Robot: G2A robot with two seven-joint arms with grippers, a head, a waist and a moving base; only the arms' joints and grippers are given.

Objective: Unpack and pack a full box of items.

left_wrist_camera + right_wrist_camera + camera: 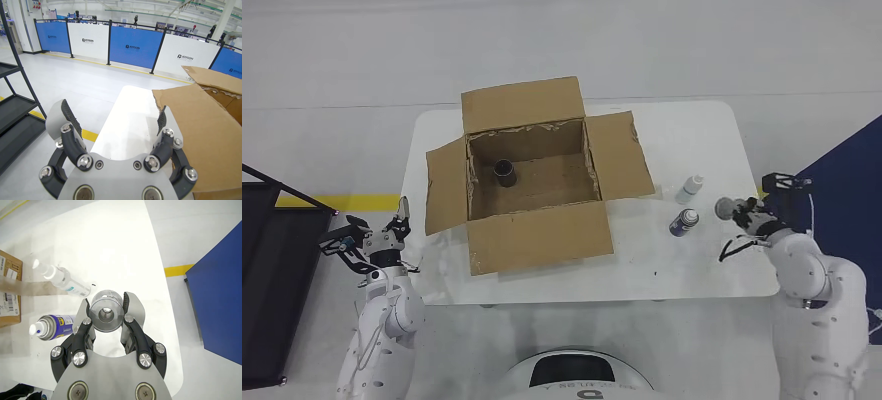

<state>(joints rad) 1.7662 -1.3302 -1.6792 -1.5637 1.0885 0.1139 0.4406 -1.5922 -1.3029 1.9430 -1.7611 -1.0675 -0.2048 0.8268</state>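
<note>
An open cardboard box (538,180) sits mid-table with its flaps spread; a dark round item (504,173) lies on its floor. My right gripper (106,304) is shut on a grey metal spool (106,316), held above the table's right end, where the spool (725,208) hangs just past a blue spray can (684,221) and a white spray bottle (692,186). Both stand upright on the table. My left gripper (115,110) hangs open and empty off the table's left edge, beside the box's left flap (191,121).
A black shelf rack (17,106) stands on the floor left of the table. A blue panel (219,306) lies beyond the table's right edge. The white table (572,275) has bare room along its front and right side.
</note>
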